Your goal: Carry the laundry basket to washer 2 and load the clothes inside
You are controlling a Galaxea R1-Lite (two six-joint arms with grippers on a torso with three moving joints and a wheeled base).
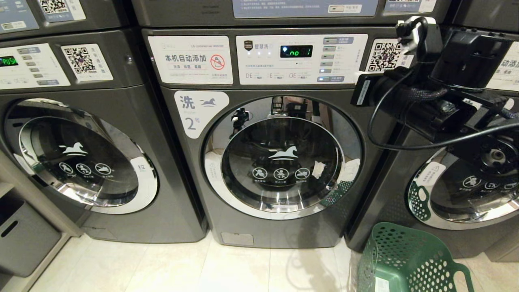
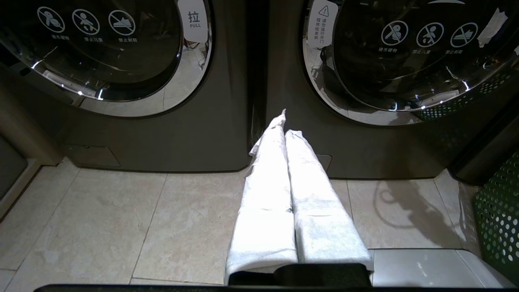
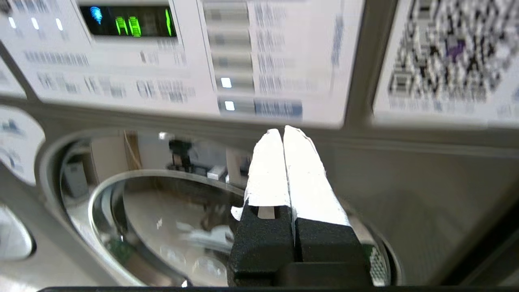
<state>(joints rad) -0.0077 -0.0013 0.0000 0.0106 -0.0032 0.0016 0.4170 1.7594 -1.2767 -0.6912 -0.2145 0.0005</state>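
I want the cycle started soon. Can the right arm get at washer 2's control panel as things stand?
Probably yes. The right gripper, shut and empty, is raised right before the control panel above the closed door, with nothing between them.

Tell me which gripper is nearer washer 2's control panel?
Right. The right gripper, shut and empty, is raised just below the bottom right of washer 2's control panel. The left gripper, also shut, hangs low near the floor, facing the washers' bases.

dim indoor light; glare on chrome door ring; right wrist view motion-blurred.
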